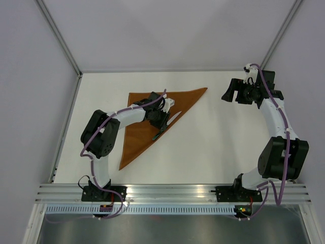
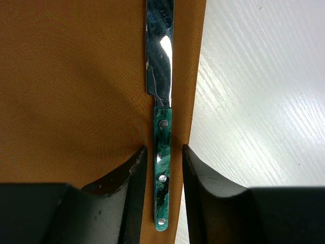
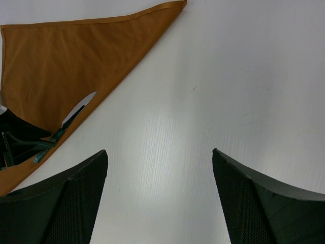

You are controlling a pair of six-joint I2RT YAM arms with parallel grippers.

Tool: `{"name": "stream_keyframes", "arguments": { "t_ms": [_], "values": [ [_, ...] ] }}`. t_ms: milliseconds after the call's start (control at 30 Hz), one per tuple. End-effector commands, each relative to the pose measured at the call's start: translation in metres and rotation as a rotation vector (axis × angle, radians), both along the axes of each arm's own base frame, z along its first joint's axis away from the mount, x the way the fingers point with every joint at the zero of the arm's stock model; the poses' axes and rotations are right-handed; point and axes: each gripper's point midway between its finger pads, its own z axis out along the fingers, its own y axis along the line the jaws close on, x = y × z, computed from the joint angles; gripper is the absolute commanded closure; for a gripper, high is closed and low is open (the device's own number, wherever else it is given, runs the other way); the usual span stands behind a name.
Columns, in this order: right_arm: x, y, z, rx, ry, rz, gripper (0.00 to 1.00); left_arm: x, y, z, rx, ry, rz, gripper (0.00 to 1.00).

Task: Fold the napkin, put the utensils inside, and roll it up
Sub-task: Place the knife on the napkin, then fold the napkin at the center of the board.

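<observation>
The rust-orange napkin [image 1: 139, 109] lies flat, folded into a triangle, left of the table's middle; it also shows in the left wrist view [image 2: 76, 91] and the right wrist view [image 3: 61, 56]. The knife [image 1: 167, 122] lies on it along its long diagonal edge, silver blade and green handle [image 2: 161, 91], also seen from the right wrist [image 3: 76, 113]. My left gripper [image 1: 160, 124] is low over the cloth, open a little; in the left wrist view [image 2: 164, 147] its jaws straddle the handle with a small gap on each side. My right gripper [image 1: 224, 95] is wide open and empty [image 3: 160, 152] over bare table.
The white table [image 1: 213, 147] is walled by pale panels with metal rails along the left and near edges. The right arm stands at the far right, apart from the cloth.
</observation>
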Motion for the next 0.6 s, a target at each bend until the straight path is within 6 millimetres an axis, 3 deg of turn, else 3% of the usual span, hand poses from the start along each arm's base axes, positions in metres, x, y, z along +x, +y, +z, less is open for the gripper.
{"name": "stream_keyframes", "arguments": {
  "t_ms": [0, 100, 233, 367, 467, 500, 567],
  "values": [
    [0.001, -0.004, -0.001, -0.011, -0.007, -0.022, 0.12, 0.012, -0.011, 0.044, -0.078, -0.092, 0.019, 0.6],
    [0.004, -0.004, -0.002, -0.011, -0.021, -0.045, 0.12, 0.019, -0.012, 0.068, -0.099, -0.147, 0.033, 0.58],
    [0.014, 0.019, -0.013, -0.046, -0.028, -0.012, 0.15, 0.028, -0.01, 0.097, -0.119, -0.214, 0.083, 0.57],
    [0.04, 0.038, -0.02, -0.022, -0.076, 0.011, 0.15, 0.035, -0.004, 0.123, -0.152, -0.273, 0.177, 0.53],
    [0.063, 0.049, -0.037, 0.039, -0.03, 0.011, 0.17, 0.038, 0.004, 0.134, -0.162, -0.302, 0.262, 0.52],
    [0.069, 0.051, -0.056, 0.057, 0.017, 0.003, 0.17, 0.038, 0.005, 0.135, -0.168, -0.303, 0.279, 0.52],
    [0.085, 0.054, -0.058, 0.102, 0.012, -0.018, 0.18, 0.036, 0.008, 0.135, -0.181, -0.293, 0.325, 0.51]
  ]
}}
